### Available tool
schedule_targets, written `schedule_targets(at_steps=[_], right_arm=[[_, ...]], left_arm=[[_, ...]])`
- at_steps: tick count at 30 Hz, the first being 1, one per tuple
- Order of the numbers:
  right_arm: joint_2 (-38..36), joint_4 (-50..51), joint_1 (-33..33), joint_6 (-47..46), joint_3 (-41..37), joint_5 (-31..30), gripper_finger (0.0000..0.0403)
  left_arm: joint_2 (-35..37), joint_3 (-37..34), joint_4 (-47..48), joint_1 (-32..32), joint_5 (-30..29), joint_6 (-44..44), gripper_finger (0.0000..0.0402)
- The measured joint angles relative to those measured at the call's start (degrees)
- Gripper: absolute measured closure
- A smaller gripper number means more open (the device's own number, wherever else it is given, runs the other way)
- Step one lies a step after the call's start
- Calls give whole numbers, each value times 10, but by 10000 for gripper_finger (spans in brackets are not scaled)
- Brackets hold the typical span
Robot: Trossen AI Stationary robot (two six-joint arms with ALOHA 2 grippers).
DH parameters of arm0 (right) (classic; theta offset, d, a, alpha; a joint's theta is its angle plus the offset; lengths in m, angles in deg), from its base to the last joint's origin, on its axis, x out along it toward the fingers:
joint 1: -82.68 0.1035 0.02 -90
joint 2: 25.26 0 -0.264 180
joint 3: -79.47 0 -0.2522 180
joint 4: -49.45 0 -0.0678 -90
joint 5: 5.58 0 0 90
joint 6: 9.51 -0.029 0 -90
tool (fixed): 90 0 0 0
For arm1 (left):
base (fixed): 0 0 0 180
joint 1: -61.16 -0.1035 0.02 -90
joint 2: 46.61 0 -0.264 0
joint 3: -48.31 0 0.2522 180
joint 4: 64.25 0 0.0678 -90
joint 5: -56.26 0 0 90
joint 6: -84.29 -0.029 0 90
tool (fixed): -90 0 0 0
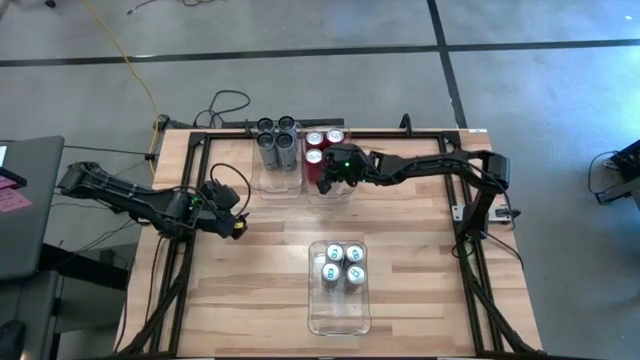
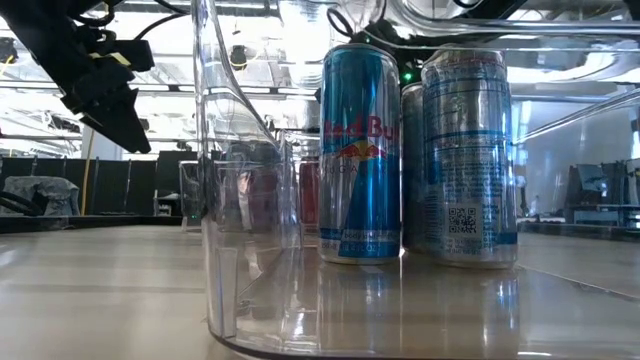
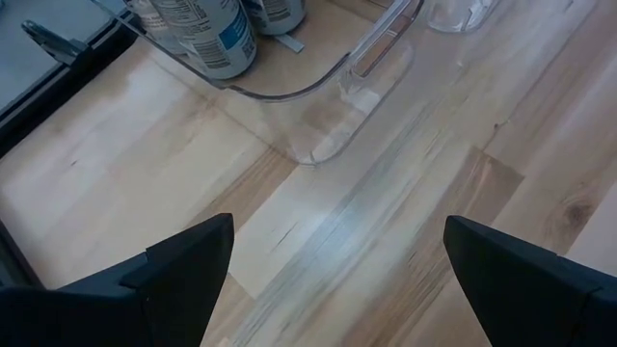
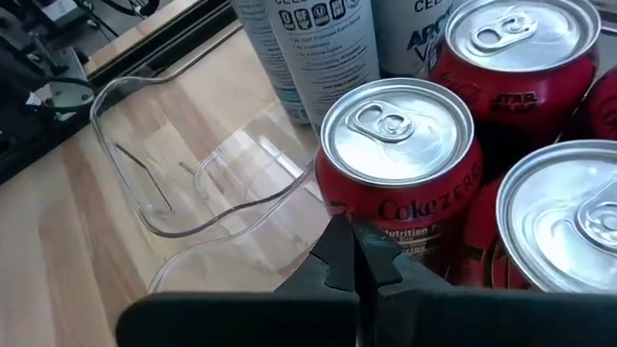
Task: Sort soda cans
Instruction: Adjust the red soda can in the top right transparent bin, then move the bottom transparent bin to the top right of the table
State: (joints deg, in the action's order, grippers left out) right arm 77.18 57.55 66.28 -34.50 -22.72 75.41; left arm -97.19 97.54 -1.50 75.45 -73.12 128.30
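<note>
While the right gripper (image 4: 355,253) hangs with jaws clenched and empty just beside the upright red metal cans (image 4: 397,159) in the clear plastic bin (image 1: 330,192) at the tabletop's far edge, the left gripper (image 3: 337,265), jaws spread wide, waits near the left edge, farther from the cans.

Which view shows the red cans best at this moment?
The right wrist view: the red cans fill its right half, tops and Coke Zero label clear, behind the shut right gripper. The high view shows small tops; the low view a blurred red patch; the left wrist none.
</note>
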Motion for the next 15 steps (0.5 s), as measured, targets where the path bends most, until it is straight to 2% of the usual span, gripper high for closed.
schedule_targets(at_steps=[9,15], right_arm=[[-30,33,37,21,-1,-12,403],[-154,104,89,66,-1,-14,403]], left_arm=[[0,0,0,0,4,4,31],[0,0,-16,21,4,10,31]])
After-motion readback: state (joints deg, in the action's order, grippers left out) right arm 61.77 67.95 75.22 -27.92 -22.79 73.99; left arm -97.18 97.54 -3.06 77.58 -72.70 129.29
